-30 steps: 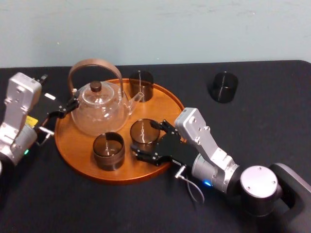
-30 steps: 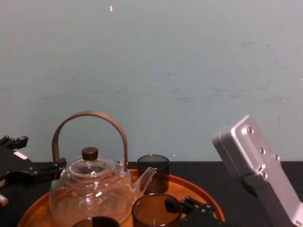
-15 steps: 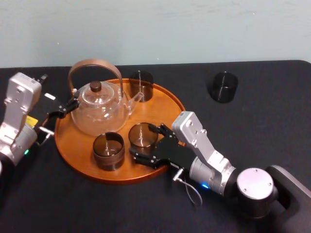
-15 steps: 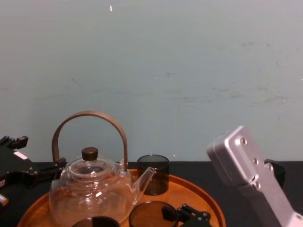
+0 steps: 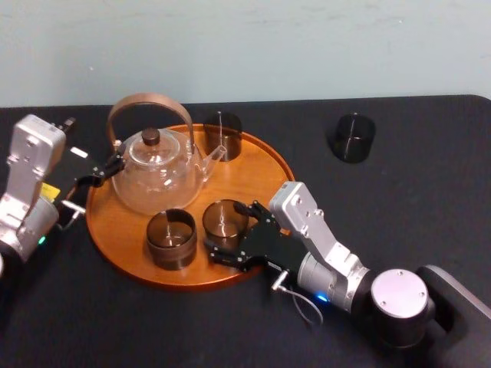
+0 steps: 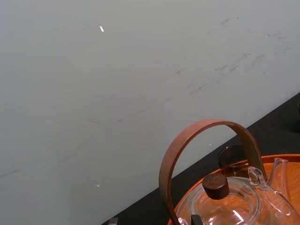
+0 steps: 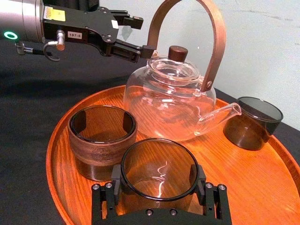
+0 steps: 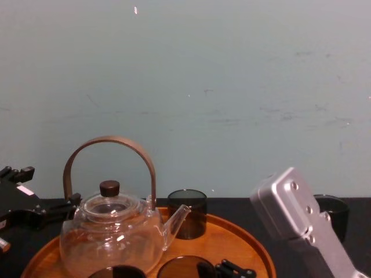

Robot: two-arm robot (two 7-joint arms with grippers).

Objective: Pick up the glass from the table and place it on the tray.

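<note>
Right end effector (image 7: 157, 185) clasps glass (image 7: 155, 165) on tray (image 7: 60, 143).

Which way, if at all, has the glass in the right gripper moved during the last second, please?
Yes. Against the teapot in the chest view, the glass has sunk toward the tray.

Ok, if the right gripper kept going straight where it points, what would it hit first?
Likely the clear glass teapot with the arched wooden handle: the right gripper, shut on the smoky tumbler glass, faces it. The dark wood-banded cup beside that line might get brushed.
</note>
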